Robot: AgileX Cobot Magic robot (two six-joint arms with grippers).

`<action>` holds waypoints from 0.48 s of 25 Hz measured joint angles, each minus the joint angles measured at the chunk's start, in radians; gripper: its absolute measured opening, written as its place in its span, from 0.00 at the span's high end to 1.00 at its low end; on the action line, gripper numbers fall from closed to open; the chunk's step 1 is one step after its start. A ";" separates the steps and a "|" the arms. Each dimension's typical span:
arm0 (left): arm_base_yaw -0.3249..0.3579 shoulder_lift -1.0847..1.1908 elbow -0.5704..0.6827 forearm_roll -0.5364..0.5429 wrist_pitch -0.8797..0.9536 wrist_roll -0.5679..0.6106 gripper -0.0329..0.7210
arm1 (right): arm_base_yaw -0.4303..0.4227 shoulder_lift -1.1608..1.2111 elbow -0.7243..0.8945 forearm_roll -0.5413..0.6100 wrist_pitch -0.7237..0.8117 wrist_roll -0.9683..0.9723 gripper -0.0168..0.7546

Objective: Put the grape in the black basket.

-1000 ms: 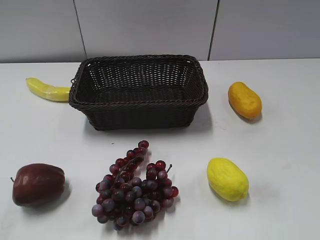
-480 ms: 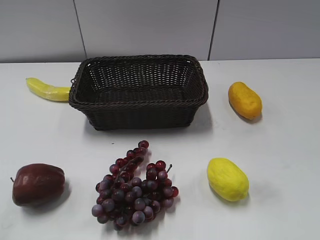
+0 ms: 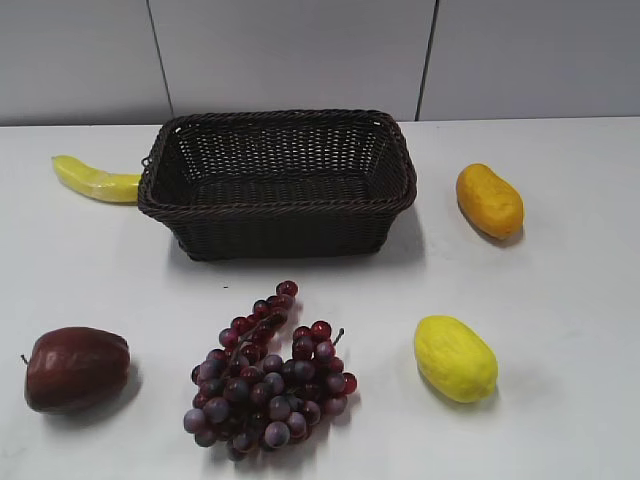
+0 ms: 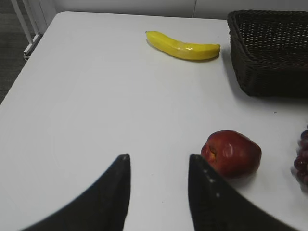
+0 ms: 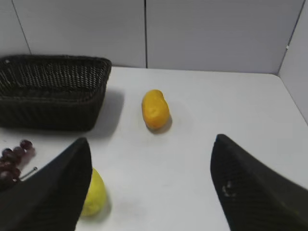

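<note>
The grape, a bunch of dark red and purple berries, lies on the white table at the front centre of the exterior view. Its edge shows in the left wrist view and the right wrist view. The black basket stands behind it with nothing inside; it also shows in the left wrist view and the right wrist view. My left gripper is open and empty, left of the apple. My right gripper is open wide and empty above bare table. Neither gripper shows in the exterior view.
A dark red apple lies left of the grape. A yellow lemon lies right of it. An orange fruit lies right of the basket and a banana left of it. A white wall stands behind the table.
</note>
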 joint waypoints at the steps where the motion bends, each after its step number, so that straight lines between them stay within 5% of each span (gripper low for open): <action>1: 0.000 0.000 0.000 0.000 0.000 0.000 0.47 | 0.000 0.014 -0.001 0.028 -0.023 0.000 0.22; 12: 0.000 0.000 0.000 0.000 0.000 0.000 0.47 | 0.000 0.345 -0.001 0.195 -0.139 0.000 0.22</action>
